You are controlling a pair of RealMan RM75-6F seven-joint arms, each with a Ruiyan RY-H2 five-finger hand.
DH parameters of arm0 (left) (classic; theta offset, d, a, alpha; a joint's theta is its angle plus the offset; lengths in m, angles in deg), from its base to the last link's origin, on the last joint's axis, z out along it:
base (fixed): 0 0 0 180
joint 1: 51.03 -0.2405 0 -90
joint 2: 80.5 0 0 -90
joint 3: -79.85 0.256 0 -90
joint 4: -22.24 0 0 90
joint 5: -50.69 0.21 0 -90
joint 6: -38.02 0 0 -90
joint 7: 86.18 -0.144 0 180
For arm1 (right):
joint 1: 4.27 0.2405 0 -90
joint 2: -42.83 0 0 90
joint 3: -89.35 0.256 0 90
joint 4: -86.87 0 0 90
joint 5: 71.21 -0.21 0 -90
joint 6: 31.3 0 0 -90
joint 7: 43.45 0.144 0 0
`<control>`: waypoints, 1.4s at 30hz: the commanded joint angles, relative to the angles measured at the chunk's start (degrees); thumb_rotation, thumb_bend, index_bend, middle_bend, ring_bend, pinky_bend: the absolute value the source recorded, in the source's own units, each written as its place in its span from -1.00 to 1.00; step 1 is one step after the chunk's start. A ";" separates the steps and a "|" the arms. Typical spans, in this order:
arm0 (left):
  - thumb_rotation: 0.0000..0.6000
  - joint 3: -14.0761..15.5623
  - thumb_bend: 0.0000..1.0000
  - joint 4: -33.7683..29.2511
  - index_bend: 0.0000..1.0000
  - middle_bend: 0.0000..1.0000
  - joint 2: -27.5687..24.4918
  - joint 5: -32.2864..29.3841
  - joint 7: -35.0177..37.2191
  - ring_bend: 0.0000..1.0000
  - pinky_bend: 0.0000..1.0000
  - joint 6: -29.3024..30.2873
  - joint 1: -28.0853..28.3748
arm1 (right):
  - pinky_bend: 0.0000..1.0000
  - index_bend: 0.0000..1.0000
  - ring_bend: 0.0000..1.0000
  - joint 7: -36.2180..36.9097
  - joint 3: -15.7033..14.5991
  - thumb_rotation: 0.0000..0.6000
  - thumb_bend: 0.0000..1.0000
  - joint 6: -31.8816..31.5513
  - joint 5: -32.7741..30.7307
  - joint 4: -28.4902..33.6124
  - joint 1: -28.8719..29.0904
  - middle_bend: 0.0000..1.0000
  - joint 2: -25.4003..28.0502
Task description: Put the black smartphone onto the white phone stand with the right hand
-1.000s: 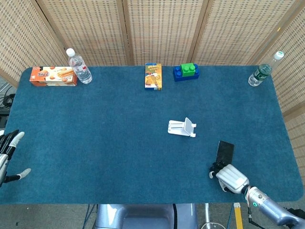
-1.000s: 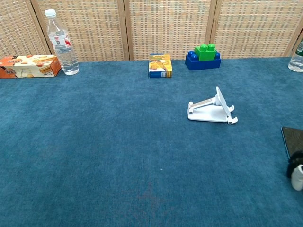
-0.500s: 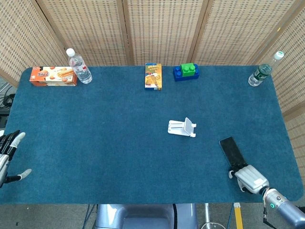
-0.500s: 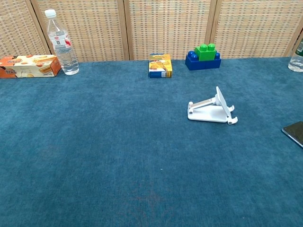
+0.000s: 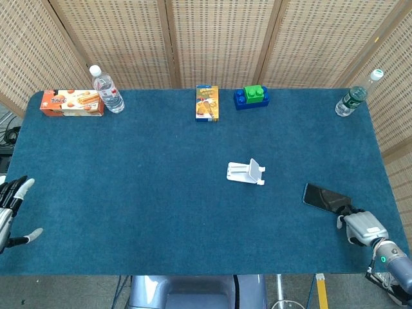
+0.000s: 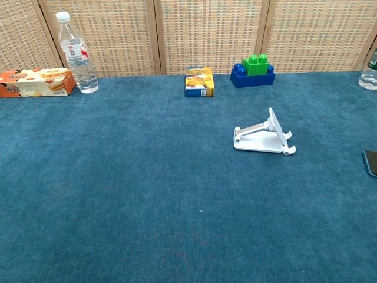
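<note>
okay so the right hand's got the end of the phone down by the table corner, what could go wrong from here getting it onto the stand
1. The right hand seems to hold the black smartphone only by one end, so it could slip or swing as it lifts.
2. The white phone stand looks light and sits loose on the blue table; a clumsy placement might tip or push it.
3. The chest view shows just the phone's edge, so grip checks rest on the head view.

Smartphone (image 5: 326,197) lies right of the phone stand (image 5: 246,172) — boxes, bottles, blocks behind
</note>
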 commanded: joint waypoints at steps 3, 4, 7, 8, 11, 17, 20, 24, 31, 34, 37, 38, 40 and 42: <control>1.00 -0.11 -1.00 -0.12 -1.00 -1.00 0.01 -0.11 0.00 -1.00 -1.00 0.10 0.00 | -0.61 -0.56 -0.97 2.24 2.99 1.00 -0.10 -0.94 -2.98 -1.21 -0.46 -0.92 0.19; 1.00 -0.13 -1.00 -0.09 -1.00 -1.00 0.01 -0.23 -0.04 -1.00 -1.00 0.03 0.00 | -0.61 -0.67 -0.99 3.28 3.59 1.00 -0.45 -2.21 -3.13 -0.49 -0.83 -0.97 0.77; 1.00 -0.13 -1.00 -0.08 -1.00 -1.00 0.07 -0.38 -0.32 -1.00 -1.00 -0.34 0.15 | -0.61 -0.83 -1.00 7.77 5.94 1.00 -0.79 -8.51 -2.36 2.56 -2.41 -1.00 2.72; 1.00 -0.09 -1.00 -0.07 -1.00 -1.00 0.09 -0.35 -0.42 -1.00 -1.00 -0.44 0.19 | -0.61 -0.84 -1.00 9.14 6.62 1.00 -0.84 -10.03 -2.08 3.09 -2.72 -1.00 2.95; 1.00 0.05 -1.00 -0.02 -1.00 -1.00 0.13 -0.13 -0.62 -1.00 -1.00 -0.49 0.20 | -0.62 -0.85 -1.00 11.19 8.61 1.00 -0.89 -12.36 -2.23 3.72 -2.65 -1.00 2.50; 1.00 0.09 -1.00 0.28 -1.00 -1.00 0.17 -0.01 -0.25 -1.00 -1.00 -0.13 0.01 | -0.63 -0.86 -1.00 11.47 11.17 1.00 -0.90 -6.85 -6.39 5.20 0.12 -0.93 0.23; 1.00 0.04 -1.00 0.21 -1.00 -1.00 0.17 -0.16 -0.40 -1.00 -1.00 -0.46 0.17 | -0.63 -0.83 -1.00 8.73 12.78 1.00 -0.94 -4.97 -10.78 6.36 1.09 -0.85 -1.21; 1.00 0.11 -1.00 0.31 -1.00 -1.00 0.08 -0.27 -0.16 -1.00 -1.00 -0.99 0.38 | -0.63 -0.80 -0.94 2.82 14.11 1.00 -0.94 -3.34 -17.88 8.91 2.22 -0.80 -2.73; 1.00 0.02 -1.00 0.64 -1.00 -1.00 -0.24 -0.37 1.02 -1.00 -1.00 -1.00 0.42 | -0.75 -0.75 -0.92 -14.31 14.48 1.00 -0.94 -8.53 -29.55 12.94 4.43 -0.80 -6.34; 1.00 -0.02 -1.00 0.86 -1.00 -1.00 -0.41 -0.32 1.70 -1.00 -1.00 -0.72 0.32 | -0.87 -0.75 -0.95 -20.30 14.19 1.00 -0.95 -9.97 -34.58 14.39 5.35 -0.83 -7.82; 1.00 0.03 -1.00 0.99 -1.00 -1.00 -0.53 -0.18 2.16 -1.00 -1.00 -0.65 0.29 | -0.95 -0.75 -1.00 -25.21 13.85 1.00 -0.97 -11.25 -38.91 14.61 6.30 -0.87 -9.19; 1.00 0.06 -1.00 1.02 -1.00 -1.00 -0.57 -0.12 2.28 -1.00 -1.00 -0.65 0.29 | -0.96 -0.75 -1.00 -26.68 13.72 1.00 -0.96 -11.79 -40.13 14.45 6.57 -0.88 -9.76; 1.00 0.08 -1.00 1.11 -1.00 -1.00 -0.64 -0.06 2.53 -1.00 -1.00 -0.59 0.27 | -0.96 -0.75 -1.00 -29.01 13.54 1.00 -0.95 -12.54 -42.46 14.12 7.00 -0.88 -10.89; 1.00 0.06 -1.00 1.17 -1.00 -1.00 -0.67 -0.03 2.68 -1.00 -1.00 -0.49 0.24 | -0.96 -0.75 -1.00 -30.68 13.44 1.00 -0.95 -12.88 -44.36 13.65 7.37 -0.88 -11.83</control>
